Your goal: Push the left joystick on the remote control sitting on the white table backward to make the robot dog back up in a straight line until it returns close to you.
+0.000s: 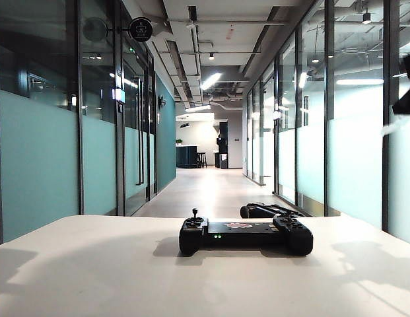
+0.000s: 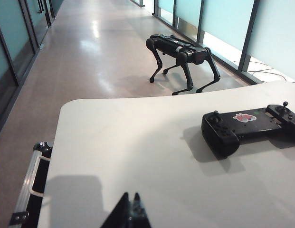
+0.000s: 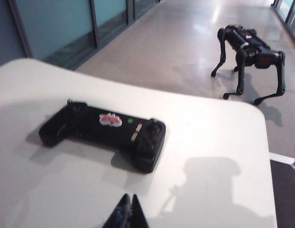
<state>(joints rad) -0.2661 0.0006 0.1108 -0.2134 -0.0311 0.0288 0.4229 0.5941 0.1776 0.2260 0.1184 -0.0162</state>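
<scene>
Closed tips are shown by the left gripper [image 2: 129, 209] at the near edge of its wrist view, the two dark points pressed together with nothing between them, held above the bare surface of the white counter [image 2: 137, 156]. Its shadow is cast on the counter just beside it. The right gripper [image 3: 127, 211] is seen the same way in its own wrist view, shut to a single point and empty, raised over the counter and well apart from everything on it. In the exterior view only a dark blurred piece of an arm is seen high at the right edge.

Beyond both grippers the remote control [image 3: 107, 132] is laid flat on the counter, untouched. A reddish logo [image 3: 110, 119] and a green light [image 3: 130, 120] are carried on its flat middle. The left joystick [image 1: 195, 214] is seen standing upright on the end of the controller that lies on the left gripper's side in the exterior view, with no finger near it.

Farther off, past the counter's far edge, the robot dog [image 2: 183, 59] is seen standing on all four legs on the corridor floor [image 2: 99, 52], close to the counter and near the glass wall. A black case with metal edging [image 2: 33, 185] is seen below the counter's side edge.
</scene>
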